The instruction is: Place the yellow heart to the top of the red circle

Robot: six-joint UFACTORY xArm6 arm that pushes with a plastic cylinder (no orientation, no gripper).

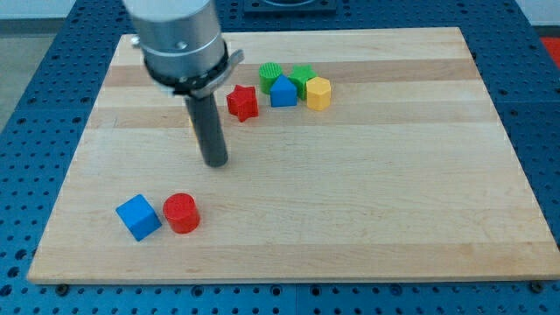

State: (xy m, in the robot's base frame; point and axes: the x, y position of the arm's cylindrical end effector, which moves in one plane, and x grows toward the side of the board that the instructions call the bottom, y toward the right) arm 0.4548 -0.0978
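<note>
Yellow heart mostly hidden behind rod; my tip [215, 162] touches no block (beyond red circle [182, 213]); no fingers.

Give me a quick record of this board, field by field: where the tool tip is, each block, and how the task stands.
tip: my tip on bare wood, apart from all blocks
red circle: view's bottom left, beside blue cube
top cluster: red star, green blocks, blue block, yellow block
yellow heart: a yellow sliver behind the rod, shape hidden
task: not yet done
</note>
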